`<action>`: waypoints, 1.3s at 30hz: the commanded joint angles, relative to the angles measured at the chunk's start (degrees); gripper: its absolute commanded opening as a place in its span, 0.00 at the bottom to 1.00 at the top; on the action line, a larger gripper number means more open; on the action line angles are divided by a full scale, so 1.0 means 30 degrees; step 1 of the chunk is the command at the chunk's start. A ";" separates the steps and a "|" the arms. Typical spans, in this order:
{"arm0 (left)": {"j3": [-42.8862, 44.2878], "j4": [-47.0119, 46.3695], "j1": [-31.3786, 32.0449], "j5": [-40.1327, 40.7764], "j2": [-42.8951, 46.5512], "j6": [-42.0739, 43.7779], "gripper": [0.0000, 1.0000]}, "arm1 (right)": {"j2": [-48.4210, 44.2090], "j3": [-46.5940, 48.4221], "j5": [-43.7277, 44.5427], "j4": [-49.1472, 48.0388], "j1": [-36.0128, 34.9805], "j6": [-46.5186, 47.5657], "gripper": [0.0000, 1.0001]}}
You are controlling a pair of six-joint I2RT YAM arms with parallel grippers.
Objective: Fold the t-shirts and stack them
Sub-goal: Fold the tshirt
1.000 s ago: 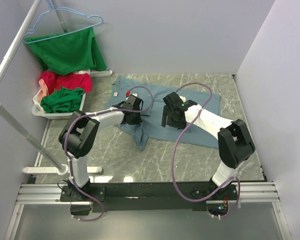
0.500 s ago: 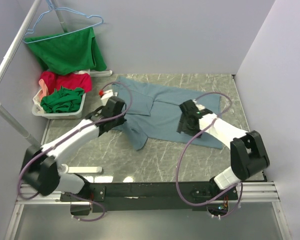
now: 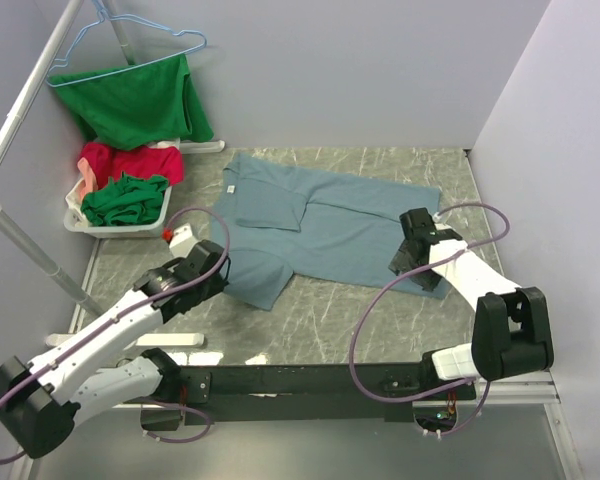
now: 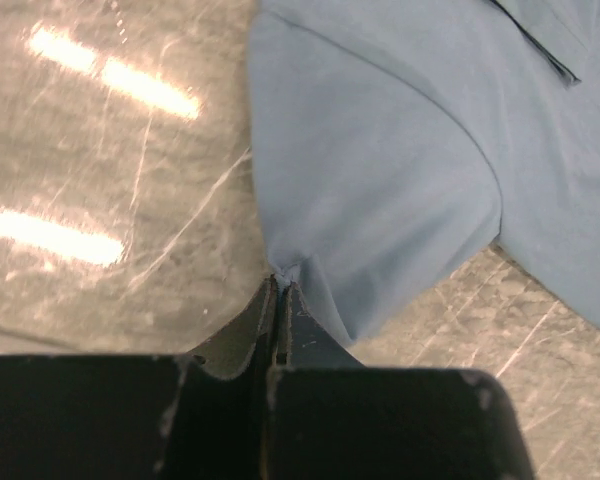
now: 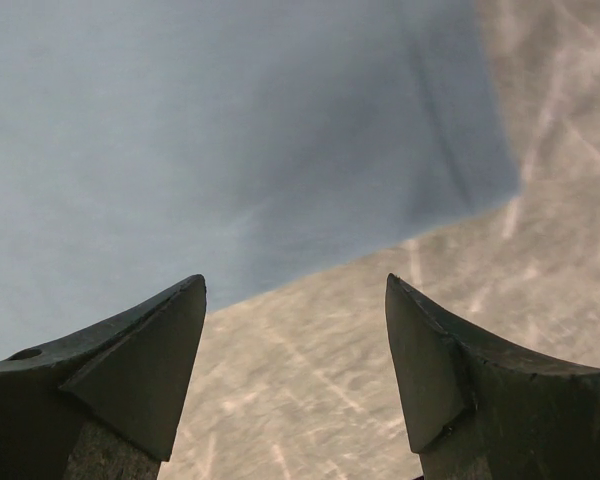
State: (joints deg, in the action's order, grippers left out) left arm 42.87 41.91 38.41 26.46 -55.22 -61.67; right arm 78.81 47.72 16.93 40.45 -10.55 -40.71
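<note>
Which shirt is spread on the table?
The grey-blue cloth t-shirt; the green shirt hangs up, the red shirt and dark green shirt sit crumpled in a white basket.

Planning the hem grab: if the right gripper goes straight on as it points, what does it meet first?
Likely the shirt: its near edge shows inside the open right gripper; depth is unclear, so it might touch bare table just short.

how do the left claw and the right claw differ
The left claw is shut, pinching an edge of the grey-blue t-shirt; the right claw is open and empty. The left claw is at the shirt's left side, the right claw over its right corner. Both are at the same shirt.
</note>
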 commanded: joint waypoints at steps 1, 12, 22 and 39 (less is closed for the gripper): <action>-0.0404 0.1379 0.0145 0.0760 0.1266 -0.1269 0.01 | -0.0985 -0.0615 0.0452 0.0317 0.1753 0.0150 0.79; -0.0668 0.1264 0.0174 0.0585 0.1386 -0.1182 0.01 | -0.0751 -0.1347 -0.0719 -0.0152 0.4628 0.0943 0.75; -0.0462 0.1177 0.0203 0.0644 0.1297 -0.1240 0.01 | -0.0927 -0.2139 -0.1160 -0.0151 0.5009 -0.0258 0.64; 0.0093 0.2170 0.0203 0.0907 0.1561 -0.1240 0.01 | 0.1094 -0.2051 -0.0721 -0.1528 0.6122 -0.0757 0.45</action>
State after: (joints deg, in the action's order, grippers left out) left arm 40.82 45.69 38.83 27.29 -51.62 -64.79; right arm 80.09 40.56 13.61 38.04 6.83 -42.57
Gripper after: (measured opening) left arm 0.023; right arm 0.465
